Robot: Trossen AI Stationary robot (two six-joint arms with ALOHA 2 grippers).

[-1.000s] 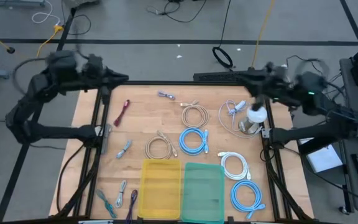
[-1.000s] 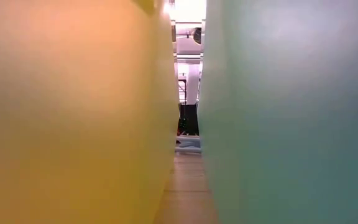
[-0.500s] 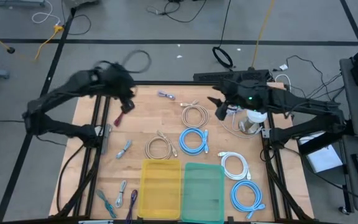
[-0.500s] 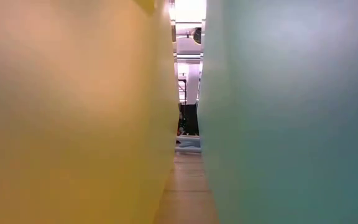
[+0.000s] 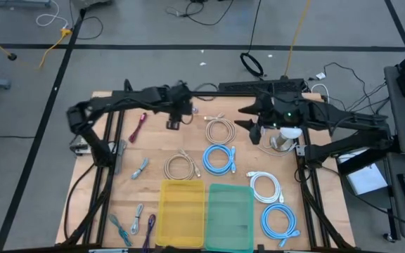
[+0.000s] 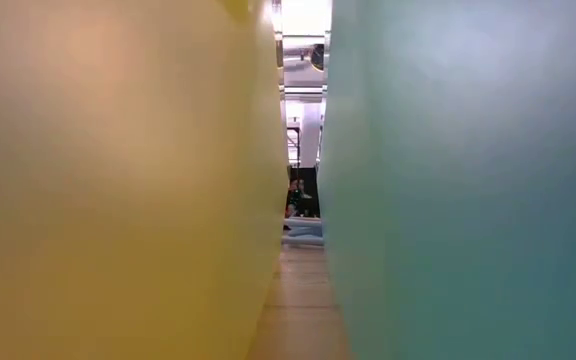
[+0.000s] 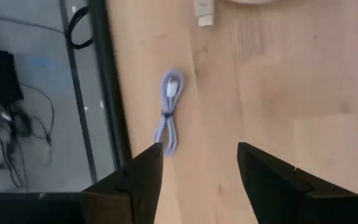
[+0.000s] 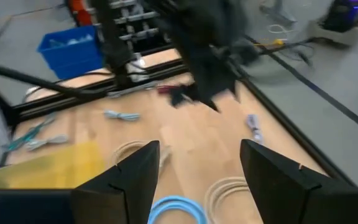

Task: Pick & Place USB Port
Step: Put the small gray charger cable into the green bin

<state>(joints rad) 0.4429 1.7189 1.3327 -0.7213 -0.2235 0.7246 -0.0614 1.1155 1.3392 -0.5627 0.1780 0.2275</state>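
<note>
Overhead sees the whole table (image 5: 160, 151); low peers between bins (image 6: 118, 180); wrist cameras look past their pincers at that tabletop.

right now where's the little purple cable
In the high view, the purple cable lies near the table's far edge, just beside the left pincer, left of the beige coil.

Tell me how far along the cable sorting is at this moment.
Nothing looks done: the yellow bin and teal bin look empty, and the cables lie loose on the table. In hand: the left gripper, fingers open, hangs by the small lavender cable, holding nothing; the right gripper is open too, near the beige coil. Every pick and placement is left.
</note>
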